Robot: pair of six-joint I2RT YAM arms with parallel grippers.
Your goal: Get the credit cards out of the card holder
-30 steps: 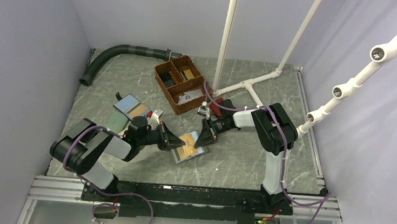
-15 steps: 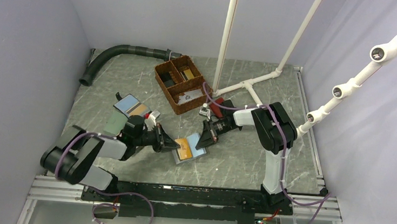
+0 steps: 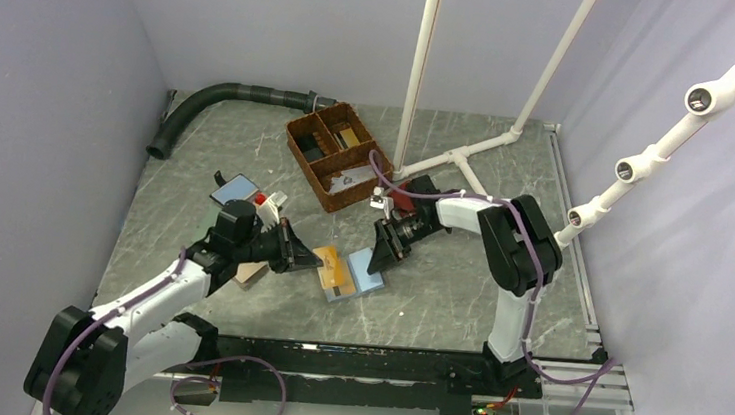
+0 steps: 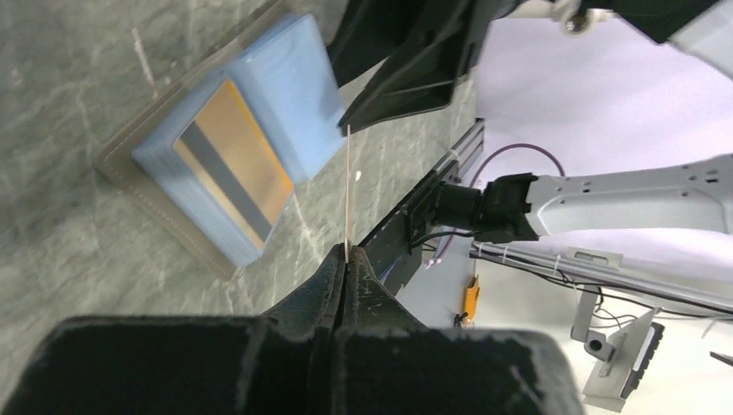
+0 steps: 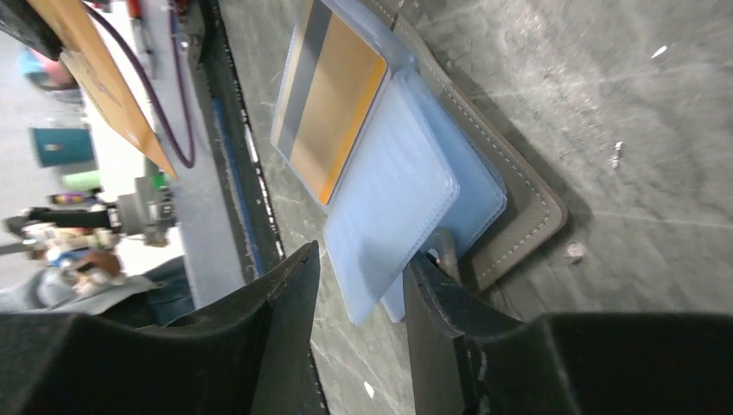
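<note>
Wicker basket (image 3: 308, 175), black hose (image 3: 243, 89), apparently blue wallet (image 3: 235, 188).

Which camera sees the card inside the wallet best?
The right wrist view: the card lies close and sharp in the card holder. The left wrist view shows it blurrier, farther off. From above it is a small orange patch.

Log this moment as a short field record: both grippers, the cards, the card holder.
left gripper: shut, pinching the held card by one edge, clear of the holder
right gripper: jaws apart at the holder's blue flap
card holder: lying open on the table, blue inside up
second card: orange with a dark stripe, on the holder's other half
task state: one card out, one left
</note>
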